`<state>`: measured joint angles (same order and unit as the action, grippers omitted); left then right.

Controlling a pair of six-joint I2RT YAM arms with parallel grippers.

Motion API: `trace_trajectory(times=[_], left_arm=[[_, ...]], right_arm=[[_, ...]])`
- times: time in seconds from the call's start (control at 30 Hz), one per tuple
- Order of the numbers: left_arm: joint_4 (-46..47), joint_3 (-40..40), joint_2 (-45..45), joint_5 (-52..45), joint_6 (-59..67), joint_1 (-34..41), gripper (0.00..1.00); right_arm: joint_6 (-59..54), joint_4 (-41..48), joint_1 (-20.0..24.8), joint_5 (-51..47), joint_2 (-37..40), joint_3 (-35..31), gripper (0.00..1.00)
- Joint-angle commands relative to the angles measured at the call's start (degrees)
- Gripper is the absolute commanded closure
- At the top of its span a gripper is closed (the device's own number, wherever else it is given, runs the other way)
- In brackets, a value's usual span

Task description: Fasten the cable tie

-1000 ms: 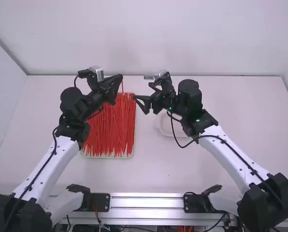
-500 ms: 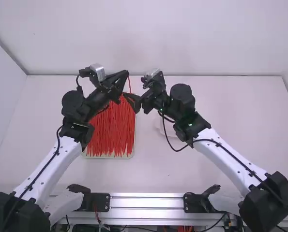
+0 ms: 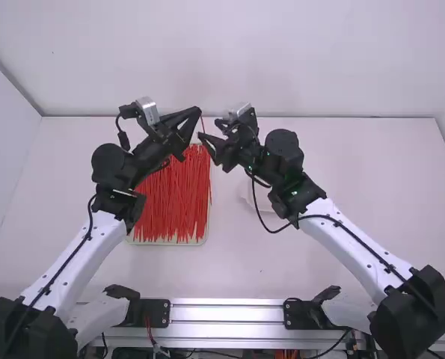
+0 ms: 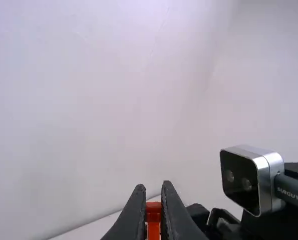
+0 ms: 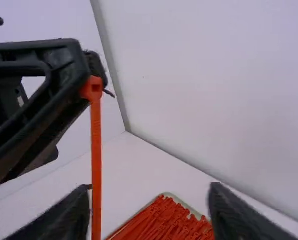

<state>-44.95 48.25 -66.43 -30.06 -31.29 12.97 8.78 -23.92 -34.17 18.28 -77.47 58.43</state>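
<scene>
My left gripper is raised above the far end of the tray and is shut on the head of an orange-red cable tie. In the left wrist view the tie's head sits pinched between the two fingers. The strap hangs straight down from the left gripper. My right gripper is open just to the right of the tie. In the right wrist view the strap runs close beside one of its fingers, inside the gap. The strap's lower end is hidden.
A flat tray heaped with many red cable ties lies under the left arm; the pile also shows below the right gripper. A small white object lies on the table right of the tray. The right arm's wrist camera is close to the left gripper.
The left gripper has lifted slightly with the tie. The right gripper has swung left and up, closing in on the hanging strap.
</scene>
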Motion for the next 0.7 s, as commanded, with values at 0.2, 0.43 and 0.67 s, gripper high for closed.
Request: trace_trajectory(times=[0.2, 0.43, 0.67], left_arm=[[0.7, -0.3, -0.2, -0.8, -0.9, 0.5, 0.98], [1.0, -0.3, -0.2, -1.0, -0.8, 0.5, 0.98], [2.4, -0.3, -0.2, -0.8, 1.3, 0.5, 0.43]], right_arm=[[0.3, -0.1, -0.1, 1.4, -0.3, 1.8, 0.74], [0.4, 0.0, -0.4, 1.4, -0.3, 1.8, 1.0], [0.4, -0.1, 0.6, 3.2, -0.3, 1.8, 1.0]])
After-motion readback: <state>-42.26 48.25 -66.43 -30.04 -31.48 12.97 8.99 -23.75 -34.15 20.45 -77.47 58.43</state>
